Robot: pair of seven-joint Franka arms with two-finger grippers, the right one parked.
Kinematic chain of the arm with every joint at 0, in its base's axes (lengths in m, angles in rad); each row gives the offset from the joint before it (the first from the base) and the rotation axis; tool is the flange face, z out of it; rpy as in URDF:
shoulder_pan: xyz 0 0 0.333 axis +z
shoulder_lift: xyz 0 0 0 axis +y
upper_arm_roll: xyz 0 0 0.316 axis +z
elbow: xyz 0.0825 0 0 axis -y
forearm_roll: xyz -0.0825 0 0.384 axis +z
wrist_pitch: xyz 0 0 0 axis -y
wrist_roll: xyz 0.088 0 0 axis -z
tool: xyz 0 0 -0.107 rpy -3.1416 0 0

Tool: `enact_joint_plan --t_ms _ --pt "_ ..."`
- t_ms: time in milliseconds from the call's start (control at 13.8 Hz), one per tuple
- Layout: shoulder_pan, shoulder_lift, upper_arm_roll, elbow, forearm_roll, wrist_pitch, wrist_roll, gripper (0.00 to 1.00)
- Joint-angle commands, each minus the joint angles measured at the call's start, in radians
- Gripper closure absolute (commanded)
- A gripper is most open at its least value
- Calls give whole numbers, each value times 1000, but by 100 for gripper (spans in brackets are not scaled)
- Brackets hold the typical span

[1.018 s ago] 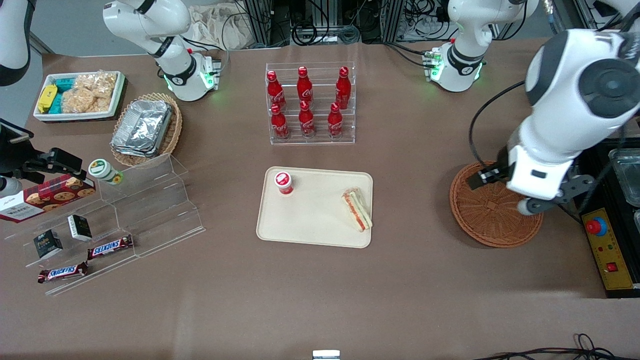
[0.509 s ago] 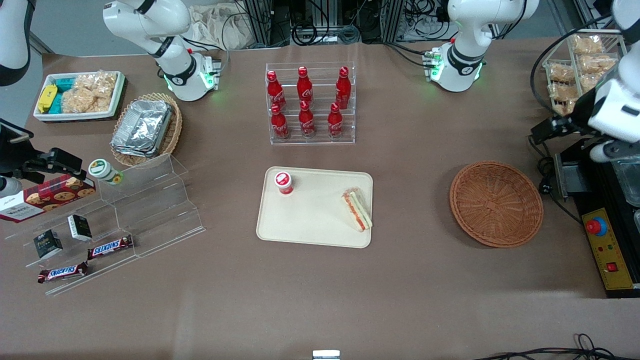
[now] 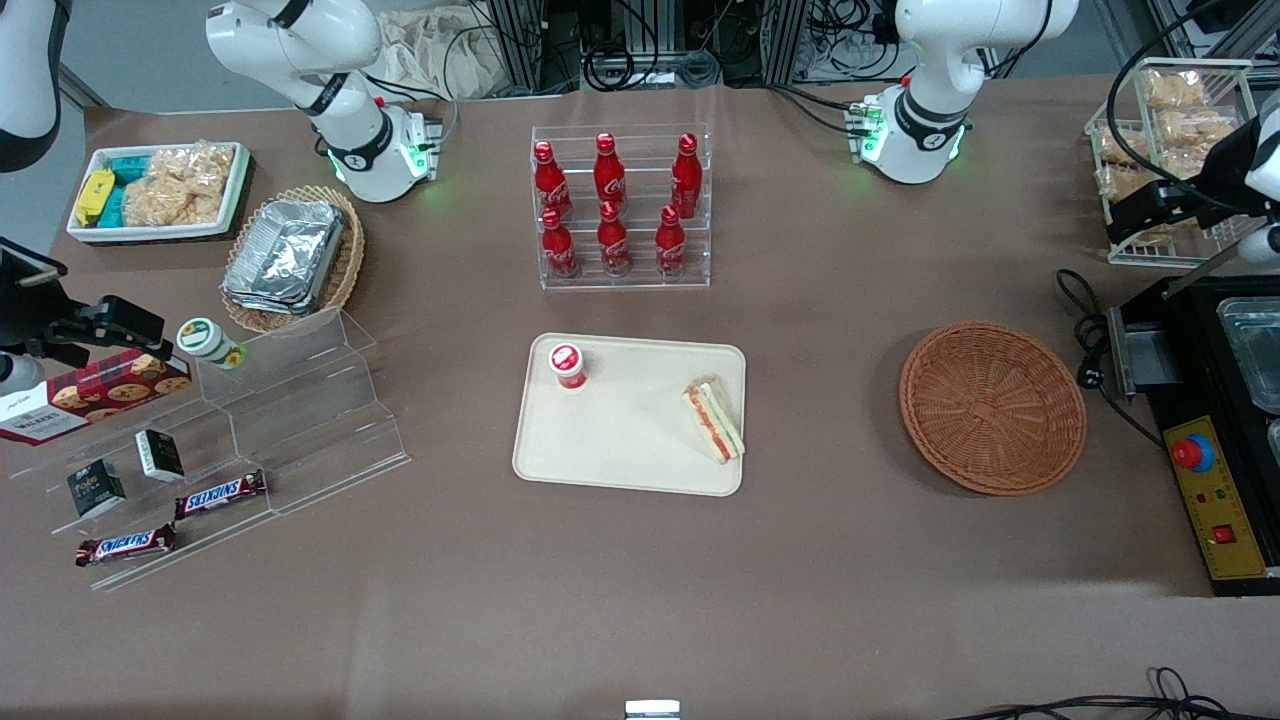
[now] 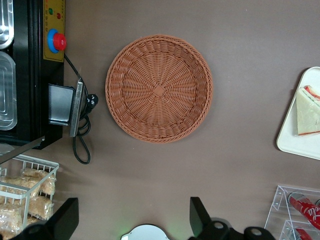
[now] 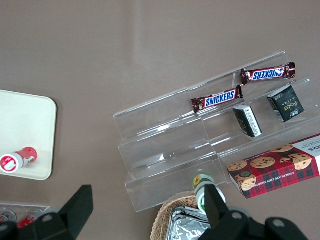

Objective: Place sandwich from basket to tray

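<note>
The sandwich (image 3: 714,420), a white wedge with red and green layers, lies on the cream tray (image 3: 620,445) near the tray's edge toward the basket. It also shows in the left wrist view (image 4: 306,111) on the tray's corner (image 4: 299,144). The round orange-brown wicker basket (image 3: 992,406) stands empty; the left wrist view looks straight down into it (image 4: 159,88). The left arm's gripper (image 3: 1150,208) is high above the table's working-arm end, farther from the front camera than the basket. It is open (image 4: 132,220) and holds nothing.
A red-capped cup (image 3: 567,364) stands on the tray. A clear rack of red bottles (image 3: 620,205) is farther back. A wire rack of snack bags (image 3: 1165,110) and a black box with a red button (image 3: 1190,455) lie near the gripper.
The left arm has drawn back from above the basket, rising toward the working arm's end and away from the front camera. The sandwich and tray have not moved.
</note>
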Motion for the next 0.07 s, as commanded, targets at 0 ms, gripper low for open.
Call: enact_joint_plan --t_ms 0 --pt "-17 34 5 30 4 5 13 0"
